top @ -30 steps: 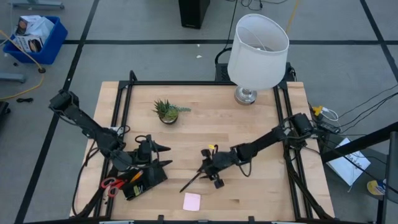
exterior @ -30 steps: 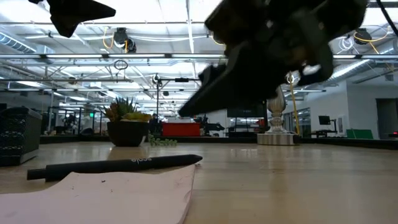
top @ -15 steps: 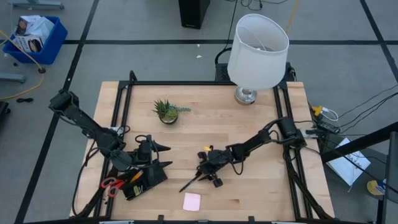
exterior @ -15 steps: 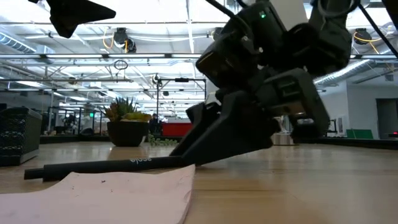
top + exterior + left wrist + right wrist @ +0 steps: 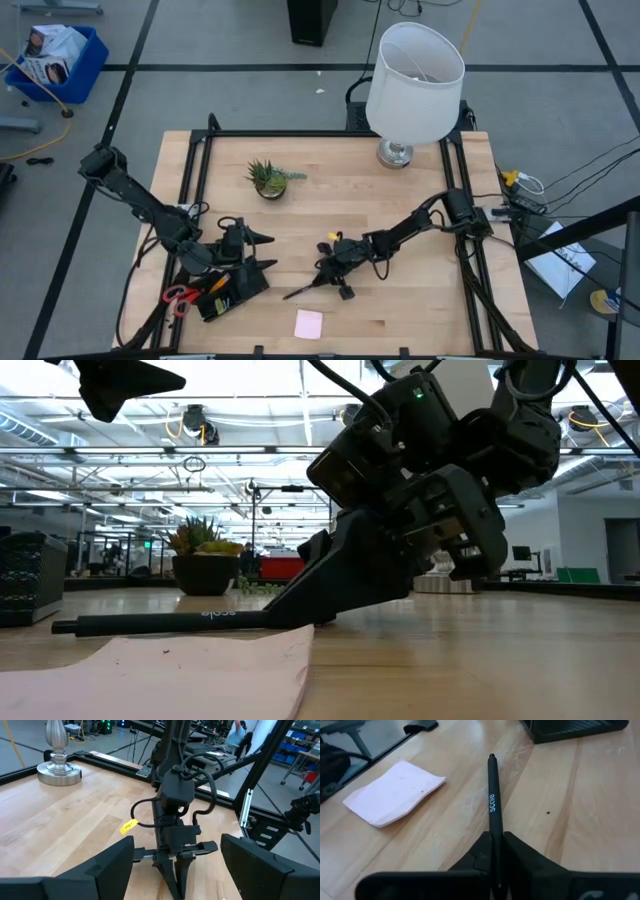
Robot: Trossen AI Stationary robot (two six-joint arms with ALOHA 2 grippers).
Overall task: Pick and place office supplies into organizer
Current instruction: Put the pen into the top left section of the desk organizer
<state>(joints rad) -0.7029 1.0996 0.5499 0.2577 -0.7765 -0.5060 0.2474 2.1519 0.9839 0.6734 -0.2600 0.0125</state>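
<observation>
A thin black pen (image 5: pixel 492 800) lies near the table's middle, beside the pink sticky-note pad (image 5: pixel 395 790). My right gripper (image 5: pixel 493 839) is down at the table and shut on the pen. In the high view the pen (image 5: pixel 300 290) points from my right gripper (image 5: pixel 324 278) toward the near left. The black organizer (image 5: pixel 238 288) sits at the near left, with red-handled scissors (image 5: pixel 180 297) beside it. My left gripper (image 5: pixel 263 251) hangs open just above the organizer, holding nothing. My right gripper pinches the pen's end nearest the arm (image 5: pixel 493 832) between its two fingers. The fingers slant down from the table's right and lie along the pen. The pen (image 5: pixel 190 621) sticks out about level, low over the table; whether its free end (image 5: pixel 60 627) touches the wood I cannot tell.
A small potted plant (image 5: pixel 268 178) stands at the far left of the middle, and a white-shaded lamp (image 5: pixel 414 80) at the far right. The pink pad (image 5: pixel 308 323) lies near the front edge. Black rails (image 5: pixel 195 180) run along the table's sides.
My right gripper has come down onto the table at the pen and shut on its near-arm end. The pen has swung a little, its free end going toward the table's left and rising slightly off the spot where it lay.
</observation>
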